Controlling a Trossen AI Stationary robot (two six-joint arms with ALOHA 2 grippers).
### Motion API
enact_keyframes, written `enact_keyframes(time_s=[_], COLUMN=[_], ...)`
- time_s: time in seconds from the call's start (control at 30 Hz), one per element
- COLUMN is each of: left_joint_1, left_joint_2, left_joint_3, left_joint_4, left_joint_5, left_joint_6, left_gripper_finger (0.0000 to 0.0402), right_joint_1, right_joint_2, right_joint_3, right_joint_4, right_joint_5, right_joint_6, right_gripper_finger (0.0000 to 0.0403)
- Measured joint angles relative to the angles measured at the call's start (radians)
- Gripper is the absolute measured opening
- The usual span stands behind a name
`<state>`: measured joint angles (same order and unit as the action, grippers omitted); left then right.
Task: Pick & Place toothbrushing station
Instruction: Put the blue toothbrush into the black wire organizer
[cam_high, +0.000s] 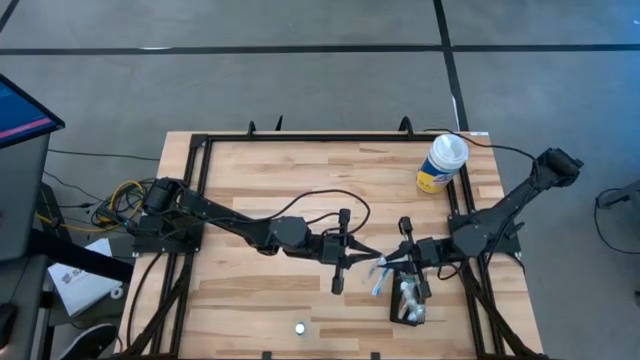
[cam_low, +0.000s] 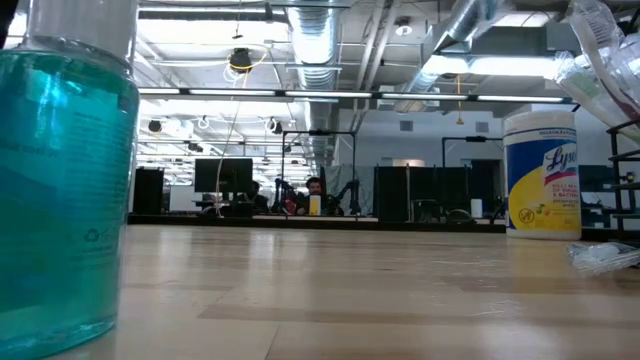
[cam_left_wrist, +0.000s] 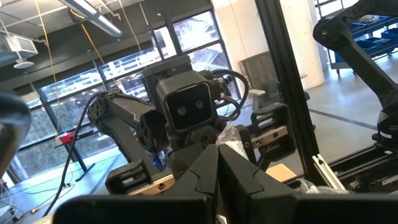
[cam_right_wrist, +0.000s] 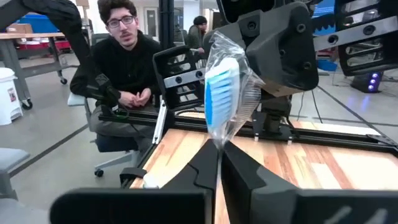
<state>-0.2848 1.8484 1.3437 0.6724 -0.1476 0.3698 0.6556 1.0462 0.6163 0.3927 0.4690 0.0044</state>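
Observation:
The toothbrushing station (cam_high: 408, 300), a small black box with clear-wrapped things in it, stands on the table near the right front. My right gripper (cam_right_wrist: 217, 158) is shut on a clear-wrapped toothbrush (cam_right_wrist: 225, 93) with blue and white bristles; the toothbrush also shows in the high view (cam_high: 379, 275), just left of the station. My left gripper (cam_left_wrist: 217, 163) is shut and faces my right gripper head-on; it shows in the high view (cam_high: 372, 256) close to the toothbrush. Crinkled wrapper (cam_left_wrist: 235, 142) lies just beyond its fingertips. My right gripper pinches the wrapped toothbrush between its two fingers just below the bristle head (cam_right_wrist: 219, 144). The head stands out past the fingertips, lifted clear of the table. My left gripper's shut tips are at the wrapper (cam_left_wrist: 231, 144); I cannot tell whether they touch it.
A yellow-and-blue wipes canister with a white lid (cam_high: 442, 162) stands at the far right and shows in the low view (cam_low: 543, 172). A teal bottle (cam_low: 60, 180) stands at the front edge. A black frame (cam_high: 200, 150) rims the table. A person (cam_right_wrist: 124, 68) sits beyond it.

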Motion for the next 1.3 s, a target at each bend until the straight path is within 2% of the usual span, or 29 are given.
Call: enact_keyframes(time_s=[0.4,0.53,0.67,0.8,1.07,1.3], left_joint_1=[0.0,-0.002,-0.006,-0.014,-0.019,-0.019], left_joint_2=[0.0,-0.008,-0.022,-0.027,-0.025,-0.025], left_joint_3=[0.0,-0.001,-0.001,-0.001,-0.001,-0.001], left_joint_4=[0.0,-0.004,-0.01,-0.021,-0.03,-0.056], left_joint_5=[-0.008,-0.058,-0.064,-0.065,-0.065,-0.063], left_joint_6=[-0.011,-0.011,-0.013,-0.019,-0.017,-0.123], left_gripper_finger=[0.0015,0.004,0.007,0.0085,0.0088,0.0088], right_joint_1=[0.0,0.0,0.019,0.065,0.194,0.27], right_joint_2=[0.0,-0.002,-0.03,-0.062,-0.081,-0.081], right_joint_3=[0.0,0.0,0.0,0.0,0.0,0.0], right_joint_4=[-0.004,-0.005,-0.019,-0.054,-0.074,-0.07], right_joint_5=[0.0,0.0,0.011,0.061,0.182,0.238], right_joint_6=[-0.004,-0.005,-0.005,-0.01,-0.016,-0.009], right_gripper_finger=[0.0,0.0,0.0,0.0,0.0,0.0])
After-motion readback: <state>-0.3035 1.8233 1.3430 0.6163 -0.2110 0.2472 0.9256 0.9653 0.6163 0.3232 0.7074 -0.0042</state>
